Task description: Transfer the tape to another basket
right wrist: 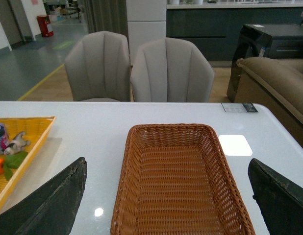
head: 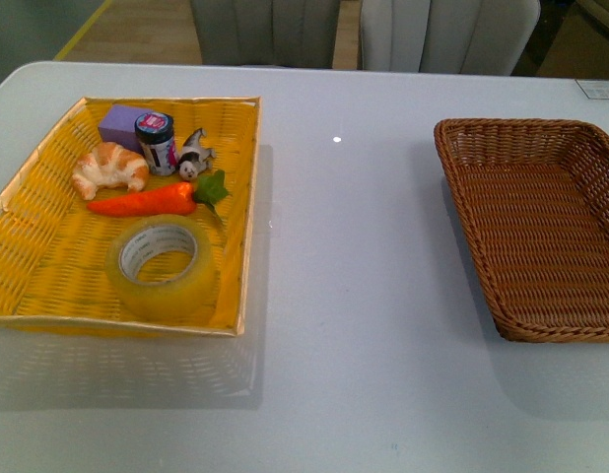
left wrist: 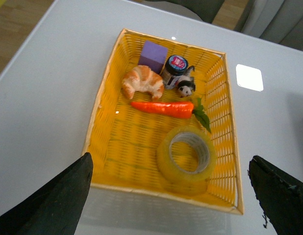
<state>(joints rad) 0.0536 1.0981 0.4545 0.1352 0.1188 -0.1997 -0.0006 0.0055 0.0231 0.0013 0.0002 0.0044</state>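
Note:
The tape [head: 163, 263], a wide yellowish translucent roll with a white core, lies flat in the near right part of the yellow tray [head: 38, 266] on the left of the table. In the left wrist view the tape [left wrist: 186, 157] sits below my open left gripper [left wrist: 173, 196], whose dark fingers [left wrist: 58, 200] stand wide apart above the tray's near edge. The brown wicker basket [head: 452, 158] stands empty at the right. My right gripper [right wrist: 166, 203] hangs open short of the basket [right wrist: 122, 196]. Neither arm shows in the front view.
The yellow tray also holds a carrot [head: 147, 200], a croissant [head: 109, 168], a small jar [head: 156, 141], a purple block [head: 122, 122] and a small animal figure [head: 194, 158]. Two grey chairs [right wrist: 137, 68] stand behind the white table [head: 354, 296].

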